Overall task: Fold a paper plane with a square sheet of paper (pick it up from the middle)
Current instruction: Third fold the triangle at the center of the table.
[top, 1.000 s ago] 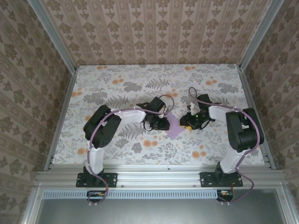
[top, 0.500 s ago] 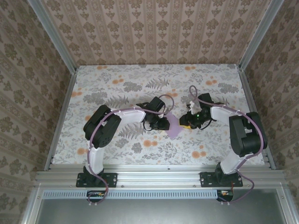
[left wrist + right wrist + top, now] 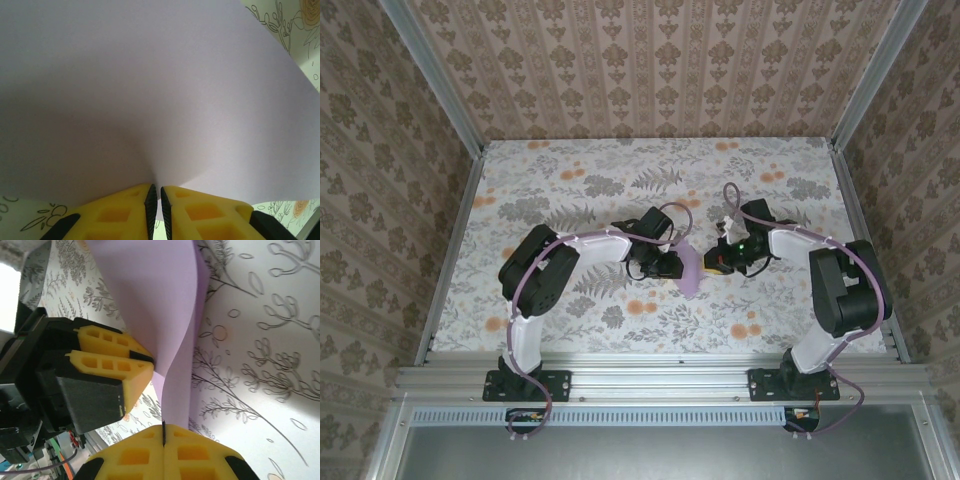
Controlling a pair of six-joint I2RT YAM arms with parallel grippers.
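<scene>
- Thin, square, lavender-purple sheet of paper (image 3: 689,270) (image 3: 150,100) (image 3: 160,300), bent and standing up near the middle of the flowery grey-and-orange tabletop (image 3: 570,180).
- Left gripper (image 3: 670,266) (image 3: 155,200) (image 3: 142,365): yellow jaws pinching one edge of it.
- Right gripper (image 3: 712,265) (image 3: 163,432): jaws squeezed tight on the other edge.

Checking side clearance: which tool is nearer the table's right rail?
Right. The right tool, shut on the lavender sheet, sits well left of the right rail; the left tool pinches the sheet's opposite edge, even farther left.
</scene>
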